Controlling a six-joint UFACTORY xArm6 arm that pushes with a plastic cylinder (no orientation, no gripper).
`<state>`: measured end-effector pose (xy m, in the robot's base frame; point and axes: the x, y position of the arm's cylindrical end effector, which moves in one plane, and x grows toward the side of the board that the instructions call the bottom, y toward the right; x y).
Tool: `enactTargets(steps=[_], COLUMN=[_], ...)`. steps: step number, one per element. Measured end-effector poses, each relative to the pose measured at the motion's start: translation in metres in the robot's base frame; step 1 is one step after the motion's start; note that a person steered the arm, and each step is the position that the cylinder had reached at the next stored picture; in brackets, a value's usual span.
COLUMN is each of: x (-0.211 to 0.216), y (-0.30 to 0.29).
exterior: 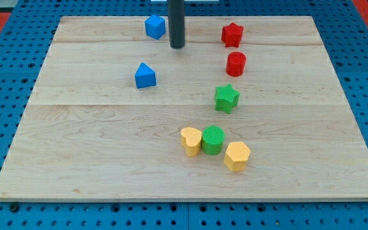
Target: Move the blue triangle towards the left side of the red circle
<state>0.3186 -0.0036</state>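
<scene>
The blue triangle (145, 75) lies on the wooden board at the view's left of centre. The red circle (236, 64) stands to its right, near the view's top right, with a wide gap between them. My tip (177, 46) is the lower end of a dark rod coming down from the view's top. It rests on the board above and to the right of the blue triangle, apart from it, and just right of a blue cube (155, 27).
A red star (232, 34) sits above the red circle and a green star (226, 98) below it. A yellow heart (191, 140), a green circle (213, 140) and a yellow hexagon (237, 156) cluster near the view's bottom centre. The wooden board (75, 160) lies on a blue pegboard.
</scene>
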Motion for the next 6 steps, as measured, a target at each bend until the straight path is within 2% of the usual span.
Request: enactTargets(steps=[1,3,5,6], x=[0.073,0.024,0.102,0.143], y=[0.005,-0.118,-0.051,-0.065])
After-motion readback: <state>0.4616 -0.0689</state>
